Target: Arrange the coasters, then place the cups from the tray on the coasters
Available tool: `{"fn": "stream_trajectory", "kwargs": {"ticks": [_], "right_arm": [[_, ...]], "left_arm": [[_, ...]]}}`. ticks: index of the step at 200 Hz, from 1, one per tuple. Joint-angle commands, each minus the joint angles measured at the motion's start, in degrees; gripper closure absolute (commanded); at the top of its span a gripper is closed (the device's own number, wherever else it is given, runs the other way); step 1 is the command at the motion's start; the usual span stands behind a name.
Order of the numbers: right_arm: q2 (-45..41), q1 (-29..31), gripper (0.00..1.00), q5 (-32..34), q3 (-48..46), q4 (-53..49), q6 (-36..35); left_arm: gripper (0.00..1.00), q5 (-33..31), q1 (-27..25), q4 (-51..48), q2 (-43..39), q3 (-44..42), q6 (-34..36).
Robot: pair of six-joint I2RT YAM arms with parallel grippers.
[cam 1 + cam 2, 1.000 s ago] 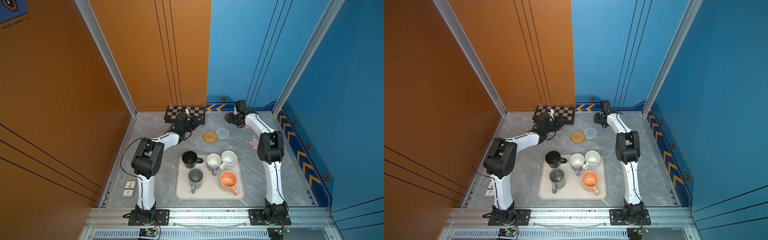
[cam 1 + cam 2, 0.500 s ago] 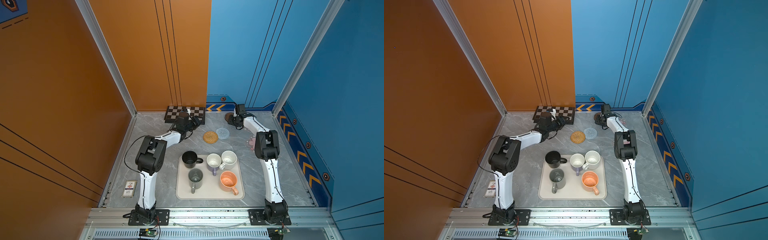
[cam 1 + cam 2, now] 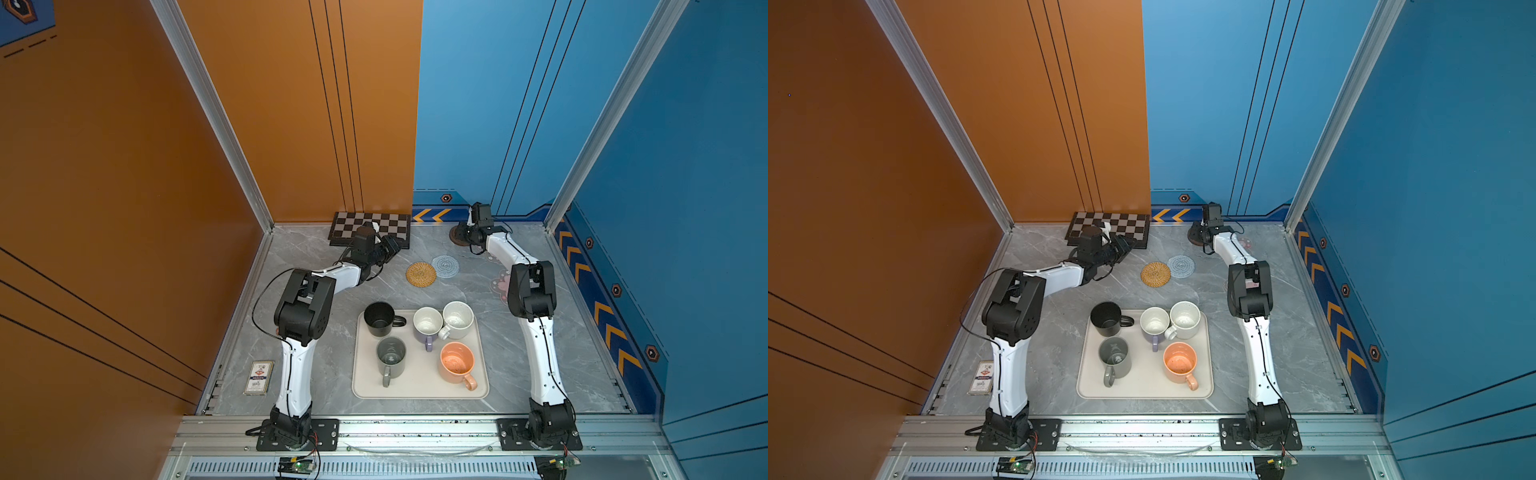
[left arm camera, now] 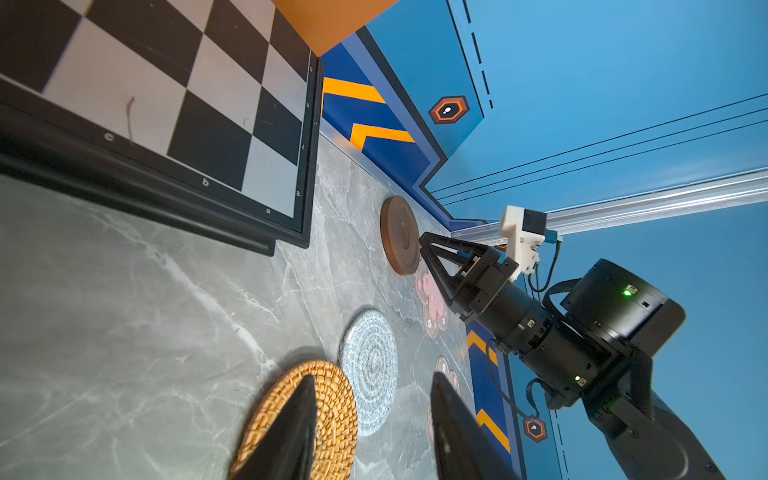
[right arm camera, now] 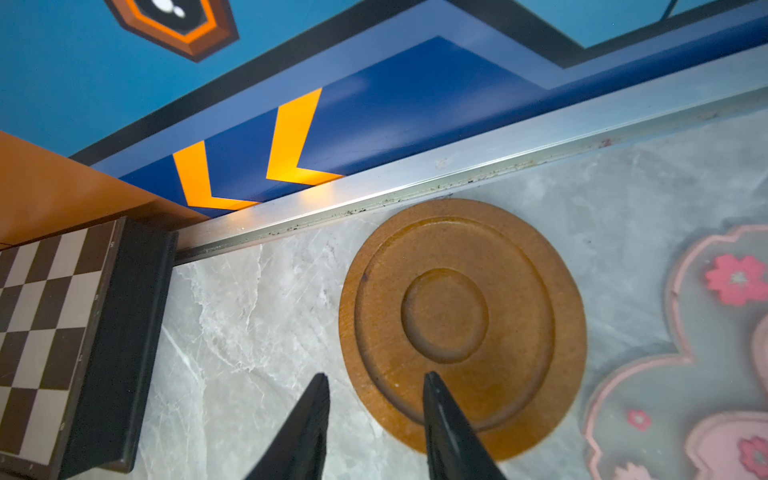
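Grey marble tabletop: cream tray with five upright mugs

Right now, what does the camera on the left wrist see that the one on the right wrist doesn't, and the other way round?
Only the left wrist view shows the round woven tan rattan coaster, the light-blue crochet coaster and the whole right gripper from outside. Only the right wrist view shows that gripper's parted fingertips from behind: one over the dark-brown wooden disc coaster, one over bare grey marble table. Both show the disc, the black-and-grey chequered board and a translucent pink-blossom flower coaster.
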Motion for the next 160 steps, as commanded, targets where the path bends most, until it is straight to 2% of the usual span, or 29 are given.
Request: {"fn": "stream_trajectory", "kwargs": {"ticks": [1, 94, 117, 160], "right_arm": [[2.3, -0.1, 0.60, 0.6, 1.8, 0.7, 1.8], [5.5, 0.7, 0.61, 0.3, 3.3, -2.2, 4.6], [7.0, 1.4, 0.63, 0.2, 6.2, -7.1, 4.5], [3.3, 2.3, 0.65, 1.8, 1.1, -9.5, 4.0]], "left_arm": [[0.54, 1.2, 0.6, 1.3, 0.2, 1.9, 0.4], [0.54, 1.0, 1.2, 1.3, -1.9, -1.5, 0.6], [0.54, 0.9, 1.4, 1.3, -2.3, -2.0, 0.4], [0.54, 0.9, 1.6, 1.3, -4.0, -3.4, 0.9]]}}
